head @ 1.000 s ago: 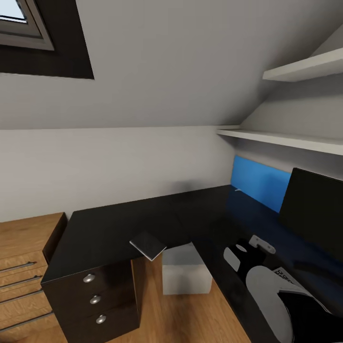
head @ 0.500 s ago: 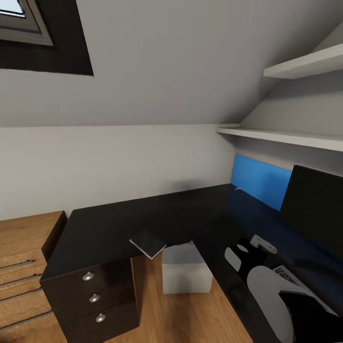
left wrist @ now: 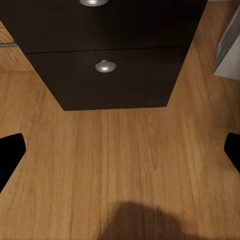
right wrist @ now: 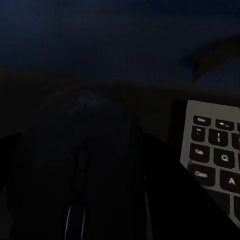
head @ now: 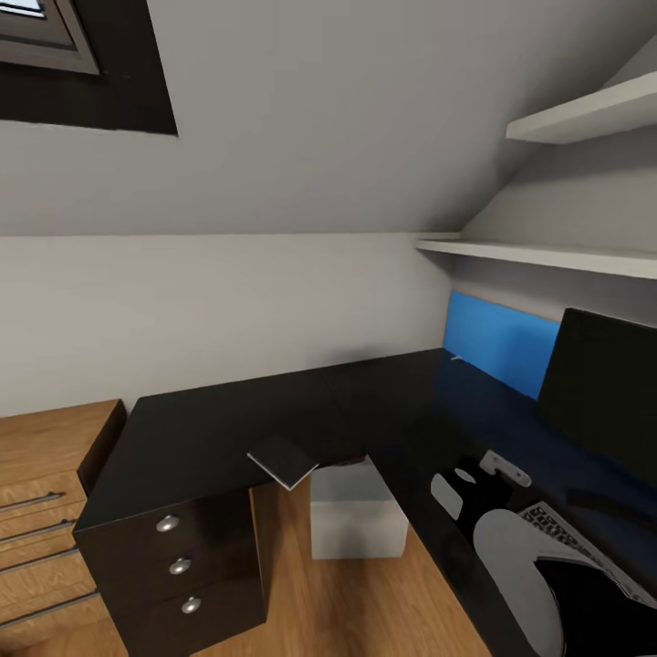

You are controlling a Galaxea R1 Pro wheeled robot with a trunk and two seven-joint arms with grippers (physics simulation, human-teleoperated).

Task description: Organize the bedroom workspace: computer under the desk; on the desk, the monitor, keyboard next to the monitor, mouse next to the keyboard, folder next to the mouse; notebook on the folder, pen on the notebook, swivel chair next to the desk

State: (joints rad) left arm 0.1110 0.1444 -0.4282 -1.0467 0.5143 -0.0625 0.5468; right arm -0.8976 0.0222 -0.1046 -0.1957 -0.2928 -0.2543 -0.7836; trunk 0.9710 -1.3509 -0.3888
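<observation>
The black L-shaped desk (head: 219, 429) fills the middle of the head view, with the monitor (head: 602, 392) standing on its right wing. The dark notebook (head: 283, 461) lies on the inner front edge, partly overhanging. Under the desk stands the grey computer (head: 356, 516). The keyboard (head: 557, 534) peeks out beside my right arm (head: 520, 557). In the right wrist view the black mouse (right wrist: 85, 125) sits close between the dark fingers of my right gripper (right wrist: 85, 165), which looks shut on it, with the keyboard (right wrist: 215, 160) beside it. My left gripper (left wrist: 120, 155) is open above the wood floor, facing the desk's drawers (left wrist: 105, 66).
A light-wood drawer chest (head: 46, 484) stands left of the desk. Two white shelves (head: 547, 255) hang over the right wing, under a sloped ceiling. A blue back panel (head: 497, 338) runs behind the monitor. Wood floor (head: 365, 602) lies between the desk's wings.
The whole head picture has shifted a little, so the camera has moved. More of the keyboard shows beside my right arm. The notebook and computer have kept their places.
</observation>
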